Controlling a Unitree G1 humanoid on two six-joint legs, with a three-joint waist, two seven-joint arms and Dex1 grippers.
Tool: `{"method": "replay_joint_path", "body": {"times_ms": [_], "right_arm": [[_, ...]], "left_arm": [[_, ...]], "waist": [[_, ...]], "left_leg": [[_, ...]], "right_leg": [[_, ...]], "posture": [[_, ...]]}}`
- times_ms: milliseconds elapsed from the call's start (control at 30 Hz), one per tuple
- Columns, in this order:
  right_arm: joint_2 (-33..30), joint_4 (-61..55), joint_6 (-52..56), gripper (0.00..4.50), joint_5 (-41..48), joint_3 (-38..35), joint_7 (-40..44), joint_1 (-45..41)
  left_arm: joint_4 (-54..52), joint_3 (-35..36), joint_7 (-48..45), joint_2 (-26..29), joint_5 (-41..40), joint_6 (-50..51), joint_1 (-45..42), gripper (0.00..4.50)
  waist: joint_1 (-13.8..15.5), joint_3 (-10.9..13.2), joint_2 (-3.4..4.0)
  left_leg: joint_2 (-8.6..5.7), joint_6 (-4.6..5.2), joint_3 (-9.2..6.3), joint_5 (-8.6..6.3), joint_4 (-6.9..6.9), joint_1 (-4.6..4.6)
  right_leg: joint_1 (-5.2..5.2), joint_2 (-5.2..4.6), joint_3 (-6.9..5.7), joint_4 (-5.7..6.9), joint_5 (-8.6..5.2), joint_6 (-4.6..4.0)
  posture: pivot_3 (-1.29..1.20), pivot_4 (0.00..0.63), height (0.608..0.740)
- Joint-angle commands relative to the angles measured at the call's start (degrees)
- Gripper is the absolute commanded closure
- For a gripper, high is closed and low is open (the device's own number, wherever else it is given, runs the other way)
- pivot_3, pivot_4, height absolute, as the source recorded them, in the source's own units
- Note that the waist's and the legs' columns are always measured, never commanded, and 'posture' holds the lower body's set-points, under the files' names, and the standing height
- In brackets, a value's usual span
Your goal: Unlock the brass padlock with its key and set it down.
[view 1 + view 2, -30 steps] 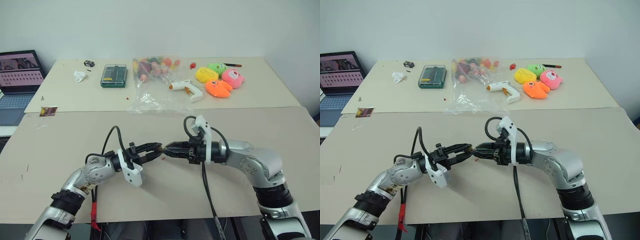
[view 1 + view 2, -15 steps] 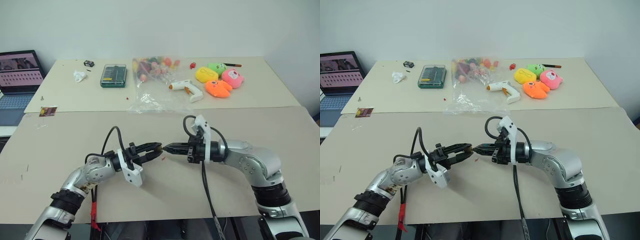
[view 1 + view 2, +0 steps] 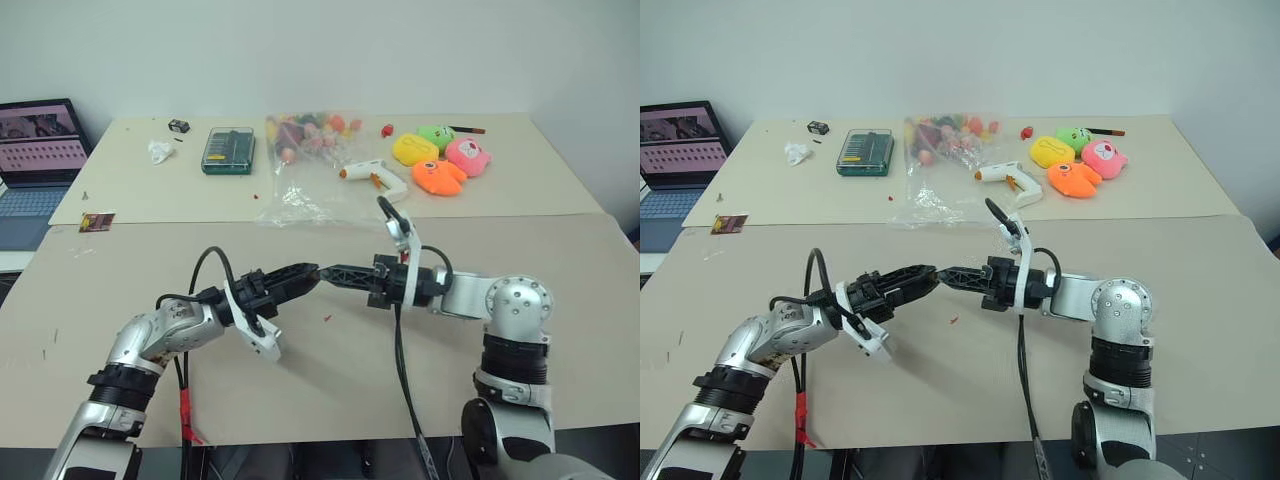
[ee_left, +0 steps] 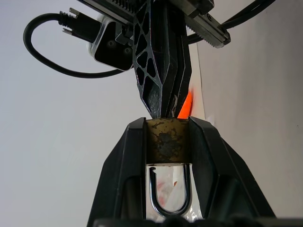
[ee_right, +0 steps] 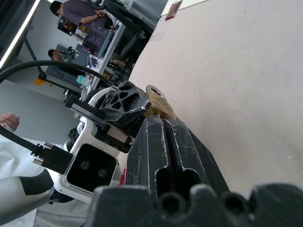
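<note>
Fingers of the left gripper are clamped on the body of the brass padlock, with its silver shackle lying between them toward the wrist. Above the middle of the near tabletop, the right gripper is pressed shut, tips against the padlock's end; the key cannot be made out.

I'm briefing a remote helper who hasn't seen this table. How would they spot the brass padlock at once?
Look over the near tan board, where the two arms meet. The brass padlock is clamped between the left gripper's black fingers: a tarnished gold block with a silver shackle, the only metal thing there.
</note>
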Motion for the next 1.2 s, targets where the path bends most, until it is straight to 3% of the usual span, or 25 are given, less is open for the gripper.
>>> {"method": "replay_joint_path", "body": {"times_ms": [33, 167, 333, 433, 633, 967, 1100, 1200], "right_arm": [[-3.2, -4.4, -2.8, 4.44, -2.9, 4.8, 0.3, 0.7], [-11.0, -11.4, -12.9, 4.44, -9.0, 14.9, 8.2, 3.1], [-15.7, -13.8, -19.5, 3.05, -10.3, 17.7, 15.0, 3.5], [-17.5, -13.8, -22.4, 1.99, -11.9, 18.3, 16.9, 3.4], [-18.1, -12.7, -24.1, 1.99, -12.4, 17.4, 17.9, 3.3], [-18.1, -12.3, -24.2, 1.99, -12.2, 17.0, 18.6, 2.5], [-18.1, -13.2, -23.9, 2.97, -11.7, 17.8, 19.4, 3.4], [-18.0, -13.8, -23.8, 3.97, -11.6, 18.2, 19.9, 4.0]], "left_arm": [[-5.1, -1.3, 0.2, -1.2, -4.2, 0.4, -0.6, 3.71], [-4.8, -2.5, -2.7, -1.3, -9.5, 3.5, -0.1, 3.71], [-5.2, -4.2, -7.2, -1.5, -16.4, 7.6, 0.7, 3.71], [-9.6, -5.7, -9.2, -3.5, -17.1, 11.2, 3.1, 3.71], [-14.2, -6.4, -10.9, -5.2, -16.9, 14.7, 5.9, 3.71], [-13.0, -6.6, -10.5, -5.2, -16.6, 14.1, 6.3, 3.71], [-12.6, -6.6, -10.4, -5.1, -16.6, 13.8, 6.1, 3.71], [-12.3, -6.5, -10.3, -5.2, -16.5, 13.9, 6.0, 3.71]], "waist": [[-0.1, 0.0, 0.00], [-0.5, 0.0, 0.00], [-1.0, 0.0, -0.01], [-1.2, 0.0, -0.01], [-1.0, 0.0, -0.01], [-0.9, 0.0, -0.01], [-0.9, 0.0, -0.01], [-0.9, 0.0, -0.01]], "left_leg": [[0.00, 0.00, 0.00, 0.00, 0.00, 0.00], [0.00, 0.00, 0.00, 0.00, 0.00, 0.01], [-0.01, 0.00, 0.01, 0.00, 0.03, 0.01], [0.01, 0.00, 0.03, 0.00, 0.03, 0.02], [0.01, 0.00, 0.03, 0.00, 0.03, 0.01], [0.01, 0.00, 0.03, 0.00, 0.03, 0.02], [0.01, 0.00, 0.03, 0.00, 0.03, 0.02], [0.01, 0.00, 0.03, 0.00, 0.02, 0.02]], "right_leg": [[0.00, 0.00, 0.00, 0.00, 0.00, 0.00], [-0.01, 0.00, -0.02, -0.01, -0.01, 0.01], [0.02, -0.01, -0.02, -0.05, -0.01, 0.02], [0.02, 0.00, -0.01, -0.07, -0.01, 0.02], [0.04, 0.00, -0.01, -0.10, -0.01, 0.01], [0.04, 0.00, 0.01, -0.11, -0.01, 0.01], [0.04, 0.00, 0.01, -0.12, -0.01, 0.01], [0.04, 0.00, 0.01, -0.11, -0.01, 0.01]], "posture": [[0.00, 0.150, 0.740], [0.00, 0.150, 0.740], [0.00, 0.150, 0.740], [0.00, 0.150, 0.740], [0.00, 0.150, 0.740], [0.00, 0.150, 0.740], [0.00, 0.150, 0.740], [0.00, 0.150, 0.740]]}}
